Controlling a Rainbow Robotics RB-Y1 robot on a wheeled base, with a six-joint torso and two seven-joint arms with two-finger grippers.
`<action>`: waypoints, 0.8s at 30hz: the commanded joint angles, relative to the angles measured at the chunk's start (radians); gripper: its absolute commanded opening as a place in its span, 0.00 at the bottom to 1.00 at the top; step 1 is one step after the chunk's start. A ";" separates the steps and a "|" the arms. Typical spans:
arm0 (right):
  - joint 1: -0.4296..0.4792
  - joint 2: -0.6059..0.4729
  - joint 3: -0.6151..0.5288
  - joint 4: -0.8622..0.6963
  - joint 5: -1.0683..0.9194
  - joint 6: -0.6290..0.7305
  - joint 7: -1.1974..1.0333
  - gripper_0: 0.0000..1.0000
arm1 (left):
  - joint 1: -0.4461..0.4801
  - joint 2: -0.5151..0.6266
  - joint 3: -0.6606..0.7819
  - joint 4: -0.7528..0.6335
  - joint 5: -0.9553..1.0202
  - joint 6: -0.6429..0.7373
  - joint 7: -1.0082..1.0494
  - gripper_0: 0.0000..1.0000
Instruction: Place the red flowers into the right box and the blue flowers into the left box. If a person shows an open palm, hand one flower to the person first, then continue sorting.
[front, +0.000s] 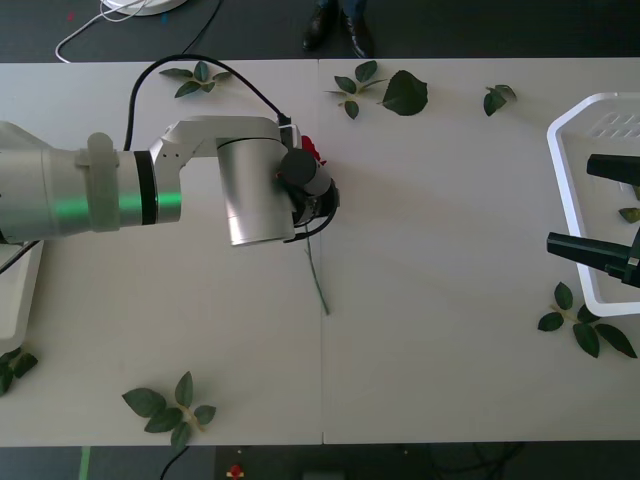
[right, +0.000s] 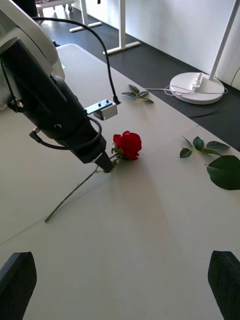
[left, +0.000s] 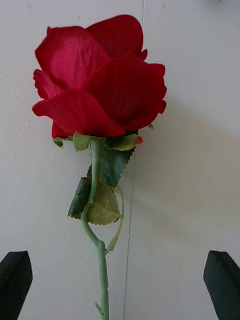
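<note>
From above we look straight down on the table (front: 420, 250); from the right wrist we look low across it at the left arm (right: 50, 110) and red rose (right: 129, 144); from the left wrist we sit close over that same rose (left: 100, 80).

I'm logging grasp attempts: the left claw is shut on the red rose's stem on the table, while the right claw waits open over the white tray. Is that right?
Not quite. The left claw is open, not shut: the left wrist view shows its fingertips wide apart with the red rose stem between them, untouched. The rest holds: the right claw waits open over the white tray.
</note>
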 joint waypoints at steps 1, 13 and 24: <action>0.020 -0.008 -0.008 -0.004 -0.015 0.003 0.012 1.00 | -0.035 -0.029 -0.002 0.028 0.045 -0.010 -0.025 1.00; 0.020 -0.006 -0.003 -0.004 -0.023 0.003 0.015 1.00 | -0.034 -0.082 -0.097 0.117 0.120 -0.010 -0.014 1.00; 0.020 -0.008 0.000 -0.004 -0.026 0.003 0.015 1.00 | -0.032 -0.199 -0.174 0.332 0.131 -0.106 -0.027 1.00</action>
